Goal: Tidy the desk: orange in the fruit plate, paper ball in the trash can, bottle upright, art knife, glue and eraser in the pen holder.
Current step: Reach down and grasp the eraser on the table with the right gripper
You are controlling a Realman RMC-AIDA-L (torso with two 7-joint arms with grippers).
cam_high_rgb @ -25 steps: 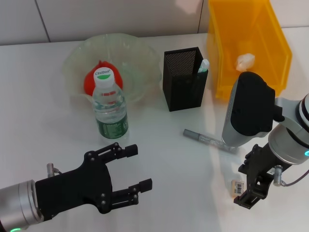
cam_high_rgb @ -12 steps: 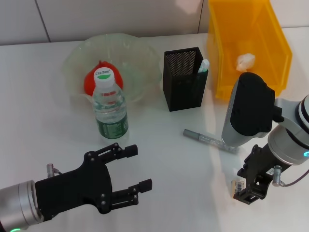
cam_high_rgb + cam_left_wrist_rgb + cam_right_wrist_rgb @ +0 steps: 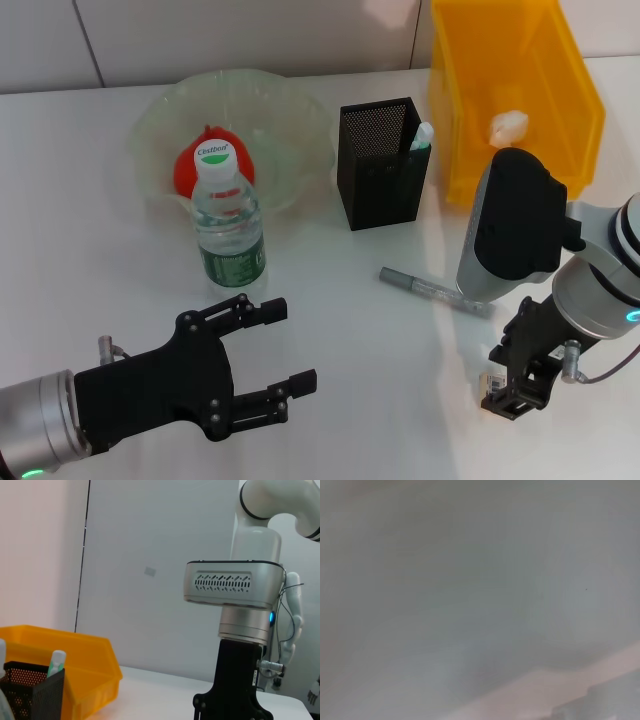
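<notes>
The orange lies in the green glass fruit plate, behind the upright bottle. The black mesh pen holder holds the glue. A paper ball rests in the yellow trash can. The grey art knife lies on the table. My right gripper is low over the eraser, partly open, with the eraser mostly hidden between its fingers. My left gripper hangs open at the front left, holding nothing. The right wrist view shows only blur.
White table top all around. The left wrist view shows my right arm, the trash can and the pen holder with the glue. A wall runs along the back.
My right gripper has partly closed over the eraser, hiding most of it. The left arm has barely moved.
</notes>
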